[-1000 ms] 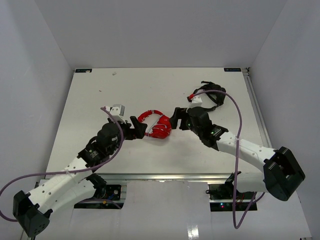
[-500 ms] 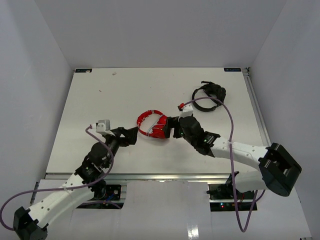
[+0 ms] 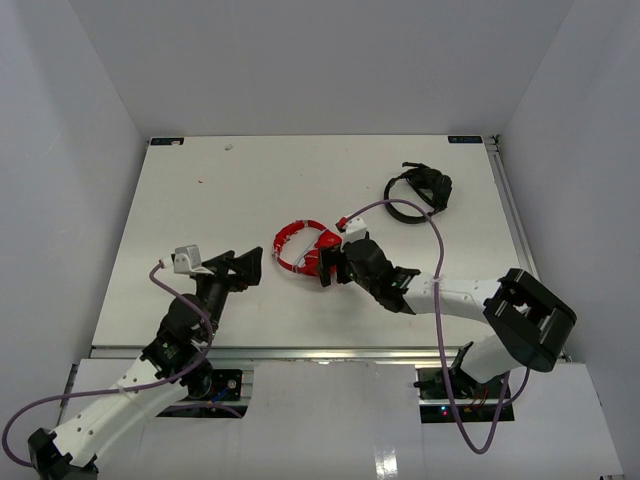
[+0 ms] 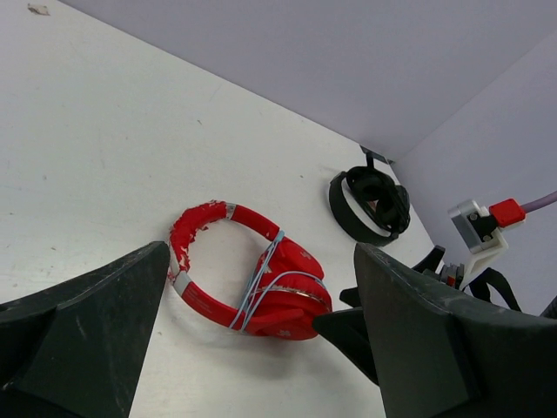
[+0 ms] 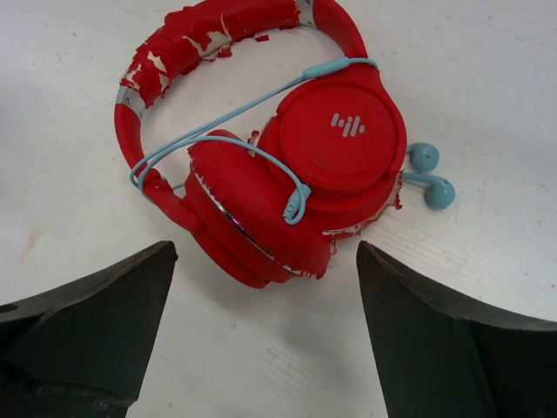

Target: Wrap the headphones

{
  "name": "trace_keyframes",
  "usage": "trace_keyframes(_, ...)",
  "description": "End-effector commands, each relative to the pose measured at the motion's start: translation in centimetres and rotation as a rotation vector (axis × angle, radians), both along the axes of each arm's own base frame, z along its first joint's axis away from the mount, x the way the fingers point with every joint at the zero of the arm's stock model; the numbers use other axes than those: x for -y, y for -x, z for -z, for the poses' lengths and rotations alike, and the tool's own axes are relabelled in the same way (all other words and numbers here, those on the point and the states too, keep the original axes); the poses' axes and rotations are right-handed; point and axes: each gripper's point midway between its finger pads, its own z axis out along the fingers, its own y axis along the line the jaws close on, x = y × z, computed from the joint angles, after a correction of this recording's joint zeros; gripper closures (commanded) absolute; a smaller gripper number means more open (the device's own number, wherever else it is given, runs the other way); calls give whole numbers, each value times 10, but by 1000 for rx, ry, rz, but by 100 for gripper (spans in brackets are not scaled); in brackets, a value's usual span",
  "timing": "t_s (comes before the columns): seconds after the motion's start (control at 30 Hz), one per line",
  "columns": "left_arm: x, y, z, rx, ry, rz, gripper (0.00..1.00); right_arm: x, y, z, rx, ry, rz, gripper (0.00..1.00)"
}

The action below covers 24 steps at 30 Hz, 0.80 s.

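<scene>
Right wrist view: the cable (image 5: 228,142) loops around the headphones (image 5: 341,131), its end loose on the table (image 5: 487,87). Wrapping seems nearly done. The left gripper (image 3: 245,262) and right gripper (image 3: 335,262) gape empty.

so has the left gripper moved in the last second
Yes: the left gripper has drawn back left, opening a gap to the red headphones it stood right beside.

The headphones (image 5: 339,131) are bright red, their cable (image 5: 326,67) pale blue, the table (image 5: 487,52) white, the second headphones (image 3: 432,188) black.
</scene>
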Motion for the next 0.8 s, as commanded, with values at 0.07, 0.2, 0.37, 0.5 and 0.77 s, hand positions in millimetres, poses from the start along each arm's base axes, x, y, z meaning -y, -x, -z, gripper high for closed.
trace_keyframes(0.07,12,0,0,11,-62,56,2,-13,-1,-26,77,-27,-39,9)
trace_keyframes(0.2,21,-3,4,-12,-111,87,2,-8,4,-49,43,-26,3,10)
trace_keyframes(0.37,31,-8,12,-65,-166,110,2,19,21,-60,-70,-26,124,10)
trace_keyframes(0.5,41,-12,23,-124,-220,135,2,65,29,-84,-75,-6,266,10)
trace_keyframes(0.77,50,-9,19,-122,-227,176,2,125,41,-120,63,-11,333,10)
